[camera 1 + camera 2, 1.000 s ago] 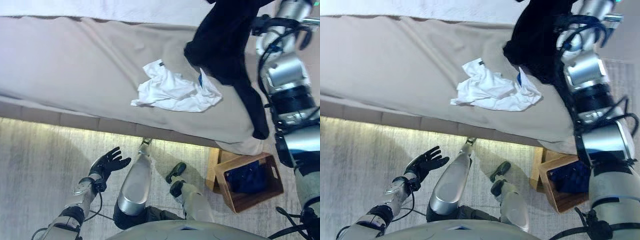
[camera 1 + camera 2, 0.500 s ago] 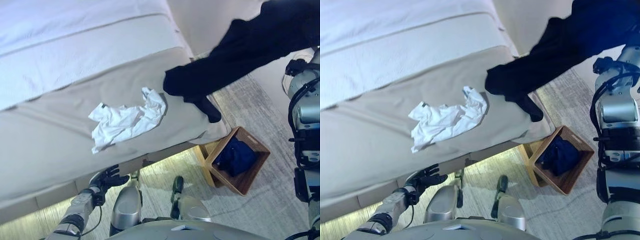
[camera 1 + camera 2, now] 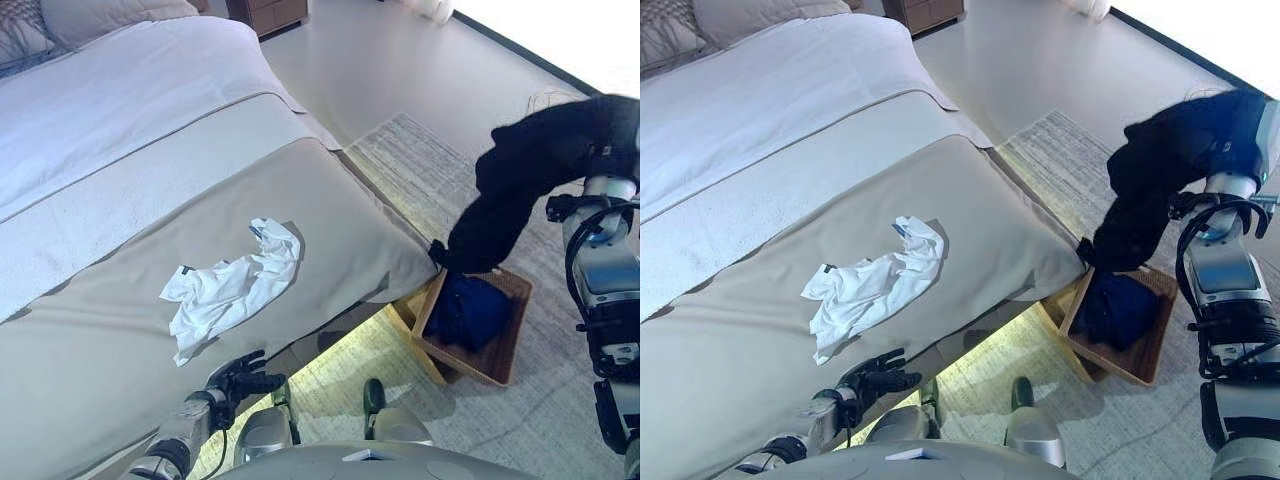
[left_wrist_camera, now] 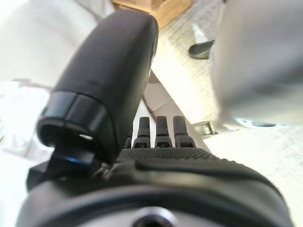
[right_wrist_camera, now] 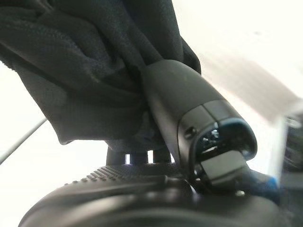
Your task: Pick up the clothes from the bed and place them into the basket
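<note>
Left hand hangs low beside the bed's near edge, fingers spread and relaxed, holding nothing. On the bed, a crumpled white garment lies on the beige cover toward the foot end, a little in from the near edge. Off the bed's foot corner, a wooden basket sits on the rug with a dark blue garment already inside. Above it, the right hand is raised with thumb and fingers clamped on a black garment, bunched around the hand; the loose end hangs down to the basket's far rim, beside the blue garment. Cannot tell whether it touches the rim.
</note>
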Available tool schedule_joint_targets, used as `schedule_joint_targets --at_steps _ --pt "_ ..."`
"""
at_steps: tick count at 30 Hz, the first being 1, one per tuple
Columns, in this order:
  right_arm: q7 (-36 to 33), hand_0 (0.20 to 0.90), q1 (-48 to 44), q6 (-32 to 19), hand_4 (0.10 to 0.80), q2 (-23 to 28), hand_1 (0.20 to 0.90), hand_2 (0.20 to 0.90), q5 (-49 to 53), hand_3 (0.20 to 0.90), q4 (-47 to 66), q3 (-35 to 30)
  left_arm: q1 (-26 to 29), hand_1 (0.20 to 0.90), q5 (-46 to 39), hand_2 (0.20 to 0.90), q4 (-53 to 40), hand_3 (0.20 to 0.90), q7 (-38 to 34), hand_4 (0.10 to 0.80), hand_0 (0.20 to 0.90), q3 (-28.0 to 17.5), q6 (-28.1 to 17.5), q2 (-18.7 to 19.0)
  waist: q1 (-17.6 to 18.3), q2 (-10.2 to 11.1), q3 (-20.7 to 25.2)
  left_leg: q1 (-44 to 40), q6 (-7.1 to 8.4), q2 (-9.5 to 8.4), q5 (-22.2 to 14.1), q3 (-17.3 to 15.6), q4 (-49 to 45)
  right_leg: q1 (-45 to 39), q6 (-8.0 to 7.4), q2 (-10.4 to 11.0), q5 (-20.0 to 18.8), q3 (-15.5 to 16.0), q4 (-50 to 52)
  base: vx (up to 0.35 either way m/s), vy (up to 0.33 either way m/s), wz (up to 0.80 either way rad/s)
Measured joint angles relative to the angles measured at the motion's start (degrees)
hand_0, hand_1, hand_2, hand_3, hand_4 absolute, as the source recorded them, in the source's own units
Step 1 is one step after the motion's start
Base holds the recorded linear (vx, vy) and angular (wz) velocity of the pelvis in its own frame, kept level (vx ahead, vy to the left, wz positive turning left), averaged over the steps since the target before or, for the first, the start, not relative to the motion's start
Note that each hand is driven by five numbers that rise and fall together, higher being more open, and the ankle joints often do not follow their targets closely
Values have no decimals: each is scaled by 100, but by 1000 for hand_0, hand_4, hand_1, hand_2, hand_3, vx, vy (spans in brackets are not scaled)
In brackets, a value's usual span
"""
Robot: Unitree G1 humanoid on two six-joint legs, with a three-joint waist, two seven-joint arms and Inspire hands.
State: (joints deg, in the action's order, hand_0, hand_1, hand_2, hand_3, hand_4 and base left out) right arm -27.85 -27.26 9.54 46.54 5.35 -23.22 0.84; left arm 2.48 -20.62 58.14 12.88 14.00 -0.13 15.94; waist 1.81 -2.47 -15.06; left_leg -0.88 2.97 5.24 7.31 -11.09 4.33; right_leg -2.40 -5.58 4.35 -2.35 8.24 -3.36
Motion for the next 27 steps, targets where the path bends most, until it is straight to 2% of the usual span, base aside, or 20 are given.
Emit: schedule_joint_targets --at_steps 4,8,9,10,11,14,15,17,20,27 --pt "-12 300 -83 154 100 -3 300 300 -3 200 -650 26 146 900 -47 900 1 900 8 800 900 283 -10 -15 22 -318 -138 326 62 -2 3 -18 -50 601 92 98 166 -32 551 -183 -7 -5" --pt "-90 300 -497 309 100 1 300 300 -35 200 -1316 190 393 900 -335 900 -54 900 4 800 900 426 -148 -39 27 -753 -537 786 54 -111 54 -147 -112 1547 115 272 356 -161 1462 -135 13 -15" --pt "-91 582 -537 375 429 0 582 582 -35 529 -1456 243 487 900 -425 900 -62 900 6 800 900 429 -160 -49 33 -862 -648 881 62 -134 64 -148 -114 1759 138 308 461 -187 1700 -109 11 -7" --pt "-93 754 -575 452 630 -1 754 754 -35 730 -1574 303 555 900 -439 900 -72 900 6 800 900 429 -236 -48 25 -926 -767 923 74 -152 84 -156 -119 1912 141 334 538 -223 1895 -99 6 -6" --pt "-106 900 -681 488 800 -1 900 900 -34 900 -1769 437 609 900 -478 900 -102 900 7 800 900 428 -306 -33 25 -967 -916 951 71 -161 101 -180 -140 2044 172 350 624 -274 2087 -80 2 -10" --pt "-105 900 -1027 791 800 -17 900 900 -36 900 -2295 690 746 900 -595 900 -124 900 24 800 900 437 -391 -28 14 -1073 -1059 1258 56 -167 163 -205 -253 2472 226 387 733 -321 2453 -66 21 -6" --pt "-105 900 -1219 919 800 -17 900 900 -42 900 -2554 768 791 900 -681 900 -193 900 22 800 900 474 -410 -18 21 -1118 -1146 1341 -4 -176 248 -203 -292 2604 249 389 788 -343 2567 12 12 -6" --pt "-74 900 -1555 1186 800 -15 900 900 -44 900 -3114 928 849 900 -811 900 -311 900 56 800 900 613 -482 9 16 -1123 -1220 1454 0 -208 305 -204 -320 2851 282 396 901 -399 2861 -14 4 -3" --pt "-60 900 -1719 1268 800 -23 900 900 -28 900 -3810 993 903 900 -929 900 -400 900 154 800 900 654 -537 8 -50 -1123 -1220 1572 3 -216 310 -181 -421 3048 344 407 981 -437 3114 -37 10 0" --pt "-97 900 -1770 1551 800 105 900 900 -5 900 -3885 1004 930 900 -1196 900 -799 900 216 800 900 641 -615 32 -56 -1124 -1219 1578 3 -237 309 -89 -431 3098 373 438 1077 -413 3263 -21 57 3"
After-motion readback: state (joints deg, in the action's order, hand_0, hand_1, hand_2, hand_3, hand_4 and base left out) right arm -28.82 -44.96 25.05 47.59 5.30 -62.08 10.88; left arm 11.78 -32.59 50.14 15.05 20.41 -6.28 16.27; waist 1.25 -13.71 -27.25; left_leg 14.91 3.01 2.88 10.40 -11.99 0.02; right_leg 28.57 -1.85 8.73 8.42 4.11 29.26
